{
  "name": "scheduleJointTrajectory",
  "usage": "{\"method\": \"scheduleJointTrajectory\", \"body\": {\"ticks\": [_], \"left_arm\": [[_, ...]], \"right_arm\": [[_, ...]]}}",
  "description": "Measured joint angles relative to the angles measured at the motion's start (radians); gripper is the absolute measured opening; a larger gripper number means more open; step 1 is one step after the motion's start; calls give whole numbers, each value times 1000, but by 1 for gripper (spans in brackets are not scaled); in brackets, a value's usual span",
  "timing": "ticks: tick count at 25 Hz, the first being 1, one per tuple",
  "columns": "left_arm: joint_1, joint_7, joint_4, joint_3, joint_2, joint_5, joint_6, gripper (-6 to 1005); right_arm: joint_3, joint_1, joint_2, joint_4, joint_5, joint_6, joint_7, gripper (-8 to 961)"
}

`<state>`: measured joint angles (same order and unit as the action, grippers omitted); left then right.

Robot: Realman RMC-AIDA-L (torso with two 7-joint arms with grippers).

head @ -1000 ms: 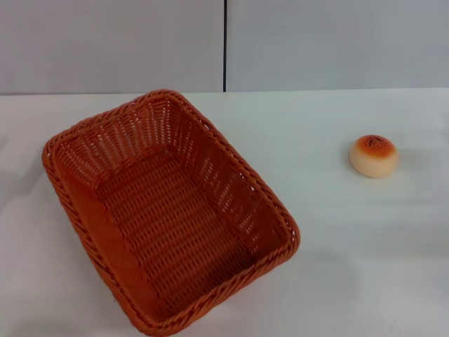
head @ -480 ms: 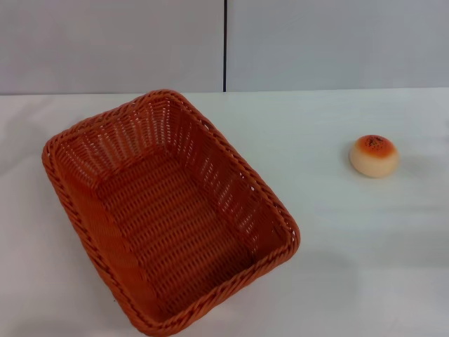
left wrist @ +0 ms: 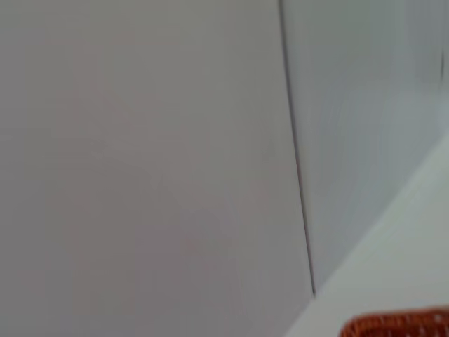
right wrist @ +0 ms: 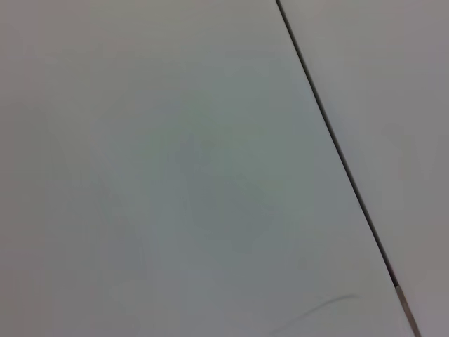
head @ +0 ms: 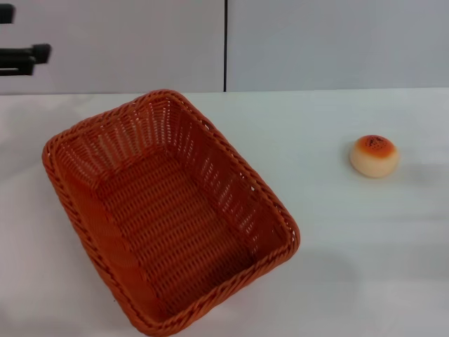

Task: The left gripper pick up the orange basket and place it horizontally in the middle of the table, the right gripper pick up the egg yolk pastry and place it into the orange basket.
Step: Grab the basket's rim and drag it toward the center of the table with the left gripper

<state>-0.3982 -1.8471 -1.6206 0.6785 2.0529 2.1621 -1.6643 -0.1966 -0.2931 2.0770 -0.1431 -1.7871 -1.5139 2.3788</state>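
Observation:
The orange basket (head: 168,217) lies empty on the left half of the white table (head: 337,239), turned at a slant with one corner toward the back wall. A strip of its braided rim (left wrist: 400,324) shows in the left wrist view. The egg yolk pastry (head: 374,155) sits alone on the right side, well apart from the basket. My left gripper (head: 29,34) reaches in at the upper left edge of the head view, above and behind the basket's far left corner. Its two black fingers stand apart with nothing between them. The right gripper is out of view.
A grey back wall with a dark vertical seam (head: 225,45) rises behind the table. The right wrist view shows only that wall and its seam (right wrist: 337,154). Bare tabletop lies between basket and pastry.
The left gripper's black fingers have come into the head view at the upper left edge. Basket and pastry have not moved.

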Motion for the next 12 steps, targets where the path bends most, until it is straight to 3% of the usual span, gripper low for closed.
{"method": "scheduleJointTrajectory", "body": {"ticks": [3, 7, 12], "left_arm": [[-61, -88, -61, 123, 4, 151, 0, 757], [-101, -140, -82, 207, 6, 229, -1, 749], [-172, -202, -87, 409, 16, 425, -4, 740]], "right_arm": [[2, 4, 0, 11, 0, -10, 0, 603], [2, 5, 0, 13, 0, -10, 0, 602], [6, 4, 0, 14, 0, -7, 0, 603]]}}
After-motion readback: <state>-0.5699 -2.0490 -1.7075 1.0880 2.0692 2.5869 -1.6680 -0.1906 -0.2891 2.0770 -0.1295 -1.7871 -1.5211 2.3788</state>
